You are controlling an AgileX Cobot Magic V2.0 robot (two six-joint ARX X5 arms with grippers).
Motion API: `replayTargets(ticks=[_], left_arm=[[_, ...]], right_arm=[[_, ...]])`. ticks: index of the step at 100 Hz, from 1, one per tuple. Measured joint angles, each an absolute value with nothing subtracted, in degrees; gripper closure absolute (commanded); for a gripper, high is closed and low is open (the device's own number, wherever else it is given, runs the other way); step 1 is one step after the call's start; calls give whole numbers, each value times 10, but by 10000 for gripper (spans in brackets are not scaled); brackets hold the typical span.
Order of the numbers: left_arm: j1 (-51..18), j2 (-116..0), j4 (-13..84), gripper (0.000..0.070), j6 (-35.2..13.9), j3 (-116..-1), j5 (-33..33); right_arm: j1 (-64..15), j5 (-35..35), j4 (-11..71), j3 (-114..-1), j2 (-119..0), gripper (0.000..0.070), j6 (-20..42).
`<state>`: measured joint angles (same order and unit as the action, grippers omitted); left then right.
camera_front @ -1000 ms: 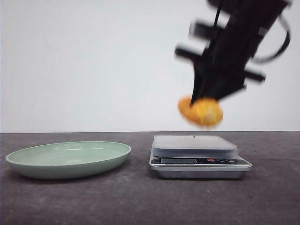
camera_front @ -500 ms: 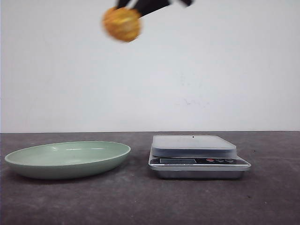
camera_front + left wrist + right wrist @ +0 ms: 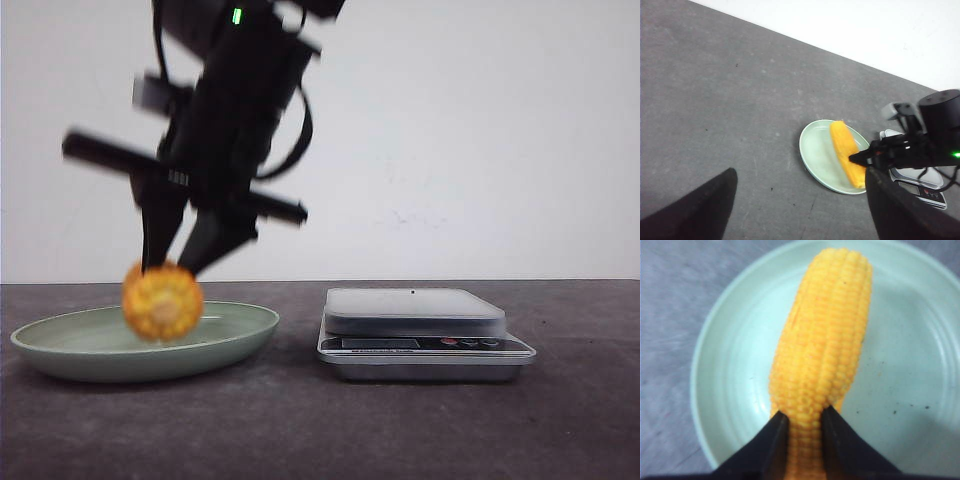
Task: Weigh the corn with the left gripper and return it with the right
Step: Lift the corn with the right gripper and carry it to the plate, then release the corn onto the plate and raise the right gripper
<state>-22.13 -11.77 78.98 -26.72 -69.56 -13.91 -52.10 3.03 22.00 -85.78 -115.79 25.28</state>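
One corn (image 3: 162, 301) gripped by right hand (image 3: 172, 262) over one green plate (image 3: 232, 335), one scale (image 3: 420, 330) beside plate, left hand (image 3: 800, 210) apparently open.

The corn (image 3: 822, 365) has a bumpy, waxy-looking kernel surface. The pale green plate (image 3: 240, 335) looks smooth and slightly glossy (ceramic or plastic, unclear). The scale (image 3: 425, 345) shows a silvery metallic body under a smooth grey platform. The tabletop (image 3: 300, 430) is dark, matt and faintly speckled.
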Motion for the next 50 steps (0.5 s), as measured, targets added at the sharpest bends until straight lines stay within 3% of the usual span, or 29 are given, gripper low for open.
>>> replayTargets(ticks=[4,13,18,23,50], left_arm=[[-221,-118,792,237,-267,-696,-139],[-221,-118,799,237,-267,-696,-139],[-221,-118,805,237,-267,-696,-139],[-221,-118,808,237,-266,-696,-139],[-221,-118,808,237,-258,-696,-139]], right_arm=[[-521,30,214,-858,-1164,585,259],[-521,30,200,-858,-1167,301,267],[-521,30,187,-858,-1167,194,270],[-521,31,175,-858,-1167,166,273],[-499,32,200,-858,-1136,167,267]])
